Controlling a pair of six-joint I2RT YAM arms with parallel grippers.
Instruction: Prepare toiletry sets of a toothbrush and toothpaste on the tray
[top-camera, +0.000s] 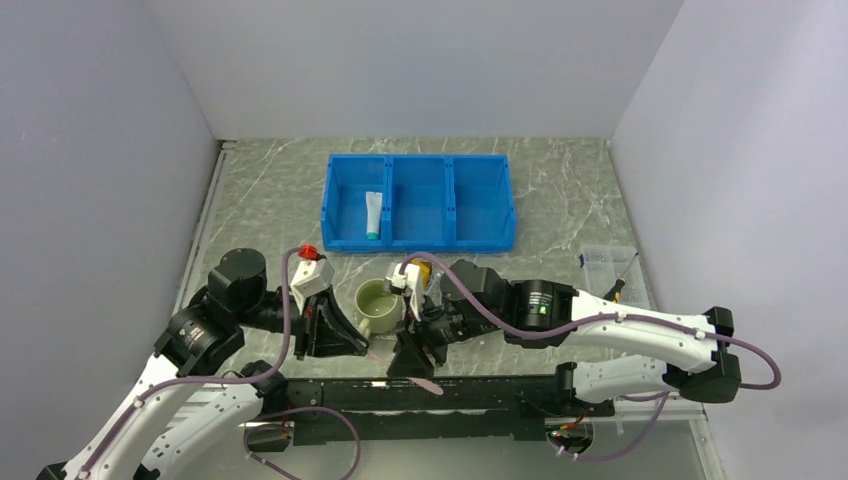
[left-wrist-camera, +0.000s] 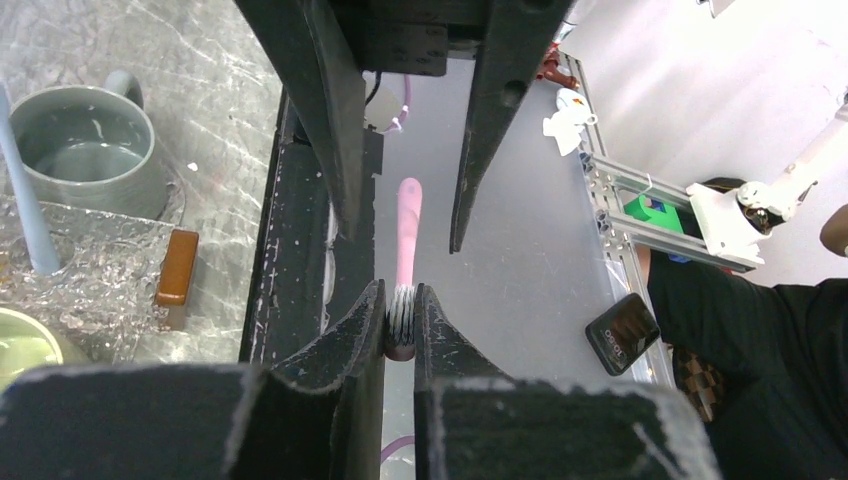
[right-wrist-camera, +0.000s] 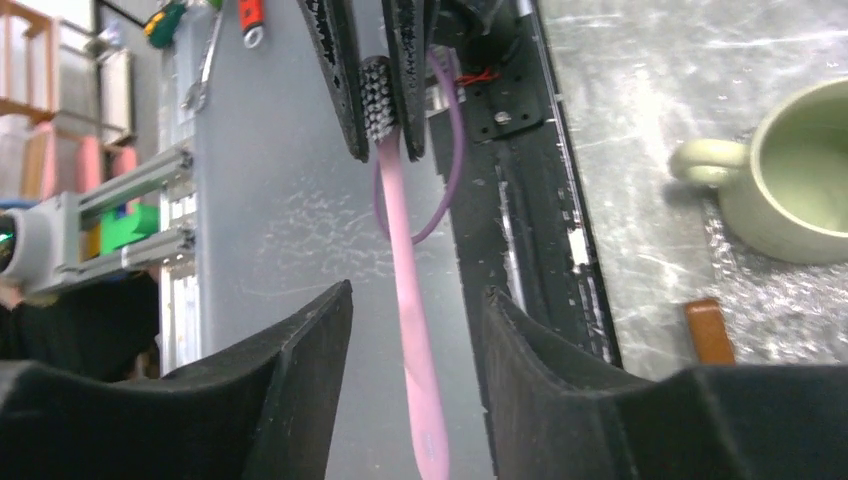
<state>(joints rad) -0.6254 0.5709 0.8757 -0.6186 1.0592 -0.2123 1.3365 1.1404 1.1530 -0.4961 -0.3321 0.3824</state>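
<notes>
While the left claw (left-wrist-camera: 400, 298) pinches the bristle head of the pink brush (right-wrist-camera: 405, 250), jaws almost together, the brush hangs in the air just on the near side of the green mug (top-camera: 382, 306), over the black base rail (top-camera: 480, 392).

Right claw (right-wrist-camera: 418, 300) stands open, one finger on each side of the handle. I see a gap on both sides, so no grip there. The handle runs from the left claw out between the right claw's fingers, its tail end poking past them.

Tray (left-wrist-camera: 95, 300) lies under the green mug, as far as I can make out at the frame's edge. Blue brush (left-wrist-camera: 25, 190) is near that mug, low end on the tray. Brown block (left-wrist-camera: 177, 267) sits at the tray's edge, between the green mug and the rail.

White tube (top-camera: 373, 215) lies beyond the green mug, in the left compartment of the bin (top-camera: 470, 240).
</notes>
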